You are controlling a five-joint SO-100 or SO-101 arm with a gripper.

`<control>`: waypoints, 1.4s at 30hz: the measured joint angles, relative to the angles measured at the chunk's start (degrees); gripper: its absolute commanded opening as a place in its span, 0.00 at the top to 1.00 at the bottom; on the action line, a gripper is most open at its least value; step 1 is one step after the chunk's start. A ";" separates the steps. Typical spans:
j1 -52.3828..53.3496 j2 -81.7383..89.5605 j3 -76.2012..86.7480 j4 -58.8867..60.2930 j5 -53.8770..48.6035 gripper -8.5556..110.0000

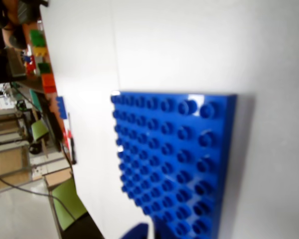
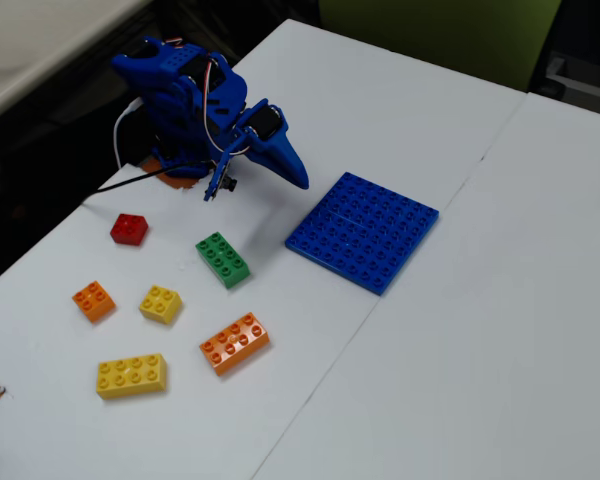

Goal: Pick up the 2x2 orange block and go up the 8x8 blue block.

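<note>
The 2x2 orange block (image 2: pixel 94 300) lies on the white table at the left of the fixed view, beside a small yellow brick. The 8x8 blue block (image 2: pixel 363 231) lies flat near the table's middle and fills the lower centre of the wrist view (image 1: pixel 174 164). My blue gripper (image 2: pixel 300 180) hangs on the folded arm at the upper left. Its tip points down-right, just short of the plate's left corner and far from the orange block. Its fingers look pressed together with nothing between them. In the wrist view only a blue sliver of a finger (image 1: pixel 137 231) shows at the bottom edge.
A red brick (image 2: pixel 129 229), a green brick (image 2: pixel 222 259), a small yellow brick (image 2: pixel 161 304), a long orange brick (image 2: pixel 235 343) and a long yellow brick (image 2: pixel 131 375) lie left of the plate. The table edge runs along the left. A seam crosses the table right of the plate.
</note>
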 measured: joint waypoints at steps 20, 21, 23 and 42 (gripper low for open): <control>2.11 -2.90 -4.22 -4.31 -12.04 0.93; 2.11 -4.57 -5.54 -4.31 -13.54 0.93; 2.46 -8.53 -10.02 -4.13 -17.14 0.93; 11.95 -49.75 -67.94 39.73 -65.92 0.92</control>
